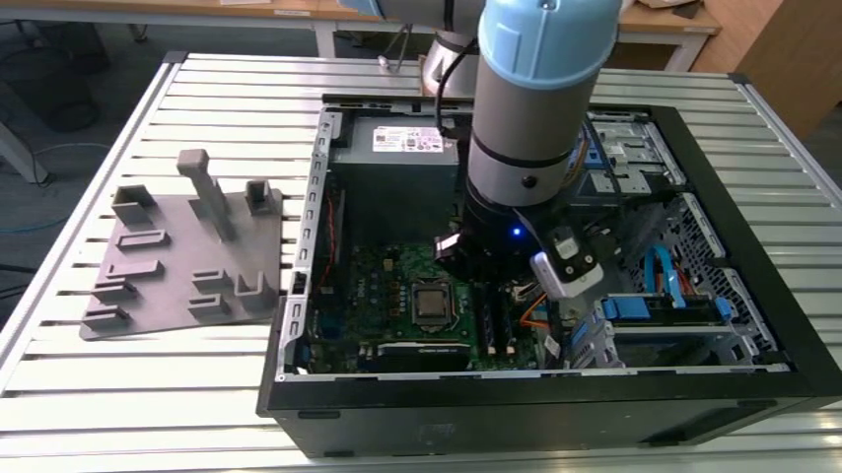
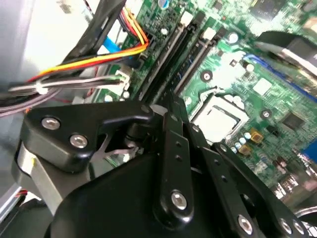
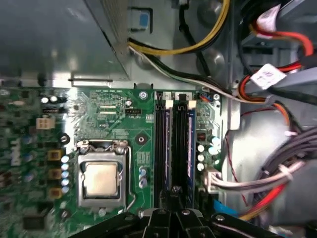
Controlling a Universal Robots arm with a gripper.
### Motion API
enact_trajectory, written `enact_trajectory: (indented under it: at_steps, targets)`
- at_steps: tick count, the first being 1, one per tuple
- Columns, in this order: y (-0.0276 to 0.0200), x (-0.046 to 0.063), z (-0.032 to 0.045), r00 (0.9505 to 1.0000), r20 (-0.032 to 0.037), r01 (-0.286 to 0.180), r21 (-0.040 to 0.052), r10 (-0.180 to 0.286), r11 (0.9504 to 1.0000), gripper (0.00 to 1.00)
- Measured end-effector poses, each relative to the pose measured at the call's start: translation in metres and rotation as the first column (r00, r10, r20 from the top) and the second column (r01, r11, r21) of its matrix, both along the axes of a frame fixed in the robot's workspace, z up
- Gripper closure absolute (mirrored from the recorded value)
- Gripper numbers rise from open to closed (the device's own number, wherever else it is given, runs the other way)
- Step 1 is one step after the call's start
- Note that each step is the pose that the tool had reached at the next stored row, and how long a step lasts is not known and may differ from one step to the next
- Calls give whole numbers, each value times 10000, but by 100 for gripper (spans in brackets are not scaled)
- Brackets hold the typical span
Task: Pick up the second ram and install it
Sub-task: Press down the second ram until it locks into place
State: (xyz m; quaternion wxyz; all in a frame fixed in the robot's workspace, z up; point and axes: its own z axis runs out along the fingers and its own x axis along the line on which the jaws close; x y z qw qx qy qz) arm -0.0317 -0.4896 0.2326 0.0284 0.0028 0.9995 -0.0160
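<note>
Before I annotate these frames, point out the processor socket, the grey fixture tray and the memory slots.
processor socket (image 3: 101, 179): first wrist view, on its metal lid.
grey fixture tray (image 1: 165, 266): exterior view, on its flat base.
memory slots (image 3: 174, 148): first wrist view, on the black middle slot.

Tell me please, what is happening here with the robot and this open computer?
A robot arm reaches down into an open computer case lying on a slatted table. Its gripper is over the memory slots beside the processor socket on the green motherboard. Dark modules appear seated in the slots. A grey fixture tray lies on the table at the exterior view's left.
</note>
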Motion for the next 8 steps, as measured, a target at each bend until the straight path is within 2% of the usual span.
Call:
enact_trajectory:
  at_steps: [6,8]
  targets:
    - [0,0,270,10000,0,0,7,0,10000,89]
    - [-1,0,307,10000,0,-1,21,1,10000,89]
